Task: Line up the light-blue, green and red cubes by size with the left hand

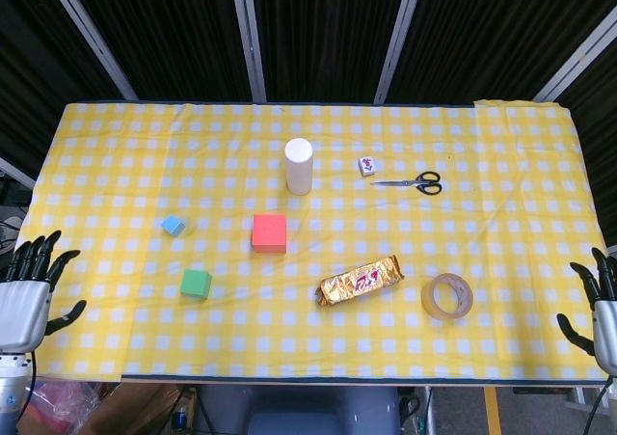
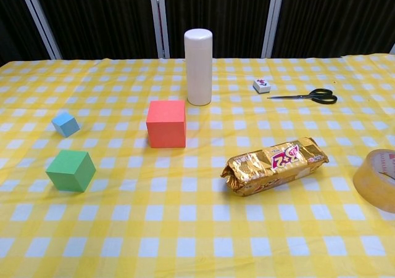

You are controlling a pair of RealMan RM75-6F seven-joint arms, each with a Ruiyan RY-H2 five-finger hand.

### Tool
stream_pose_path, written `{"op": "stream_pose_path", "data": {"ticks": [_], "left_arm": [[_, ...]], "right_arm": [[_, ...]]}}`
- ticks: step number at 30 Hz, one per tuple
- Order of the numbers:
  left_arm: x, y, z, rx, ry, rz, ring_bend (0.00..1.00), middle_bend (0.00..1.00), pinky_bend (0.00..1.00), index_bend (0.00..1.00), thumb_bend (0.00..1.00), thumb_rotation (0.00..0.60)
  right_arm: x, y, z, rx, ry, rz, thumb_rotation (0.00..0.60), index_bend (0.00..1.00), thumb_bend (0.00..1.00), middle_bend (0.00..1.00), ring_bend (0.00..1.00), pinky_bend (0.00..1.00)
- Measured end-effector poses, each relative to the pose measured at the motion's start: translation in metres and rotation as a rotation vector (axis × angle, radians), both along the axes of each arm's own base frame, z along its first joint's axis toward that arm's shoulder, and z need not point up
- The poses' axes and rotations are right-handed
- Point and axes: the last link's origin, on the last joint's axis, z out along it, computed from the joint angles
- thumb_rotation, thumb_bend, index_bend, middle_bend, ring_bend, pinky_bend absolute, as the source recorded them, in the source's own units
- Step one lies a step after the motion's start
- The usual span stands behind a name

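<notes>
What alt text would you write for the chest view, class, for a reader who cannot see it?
Three cubes sit apart on a yellow checked tablecloth: light-blue cube, green cube and larger red cube. Behind stands a white cylinder; rightward lie a biscuit packet, scissors and a tape roll.
</notes>
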Motion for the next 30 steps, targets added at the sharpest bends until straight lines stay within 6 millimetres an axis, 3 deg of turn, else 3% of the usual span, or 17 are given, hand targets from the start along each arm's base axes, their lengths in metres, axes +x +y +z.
{"op": "stream_pose_path", "data": {"ticks": [11, 21, 30], "left_arm": [[0.0, 0.004, -0.002, 0.052, -0.03, 0.041, 0.0, 0.0, 0.0, 0.23, 0.21, 0.6], [0.002, 0.046, -0.015, 0.011, -0.083, 0.191, 0.0, 0.0, 0.0, 0.28, 0.21, 0.6], [0.034, 0.078, -0.018, -0.083, -0.003, 0.246, 0.0, 0.0, 0.0, 0.23, 0.21, 0.6]], "right_arm": [[0.0, 0.002, -0.001, 0.013, -0.015, 0.006, 0.6, 0.19, 0.32, 0.0, 0.0, 0.0], [0.004, -0.001, -0.006, 0.044, -0.021, 0.025, 0.6, 0.19, 0.32, 0.0, 0.0, 0.0], [0.007, -0.001, -0.007, 0.053, -0.027, 0.035, 0.6, 0.19, 0.32, 0.0, 0.0, 0.0]]}}
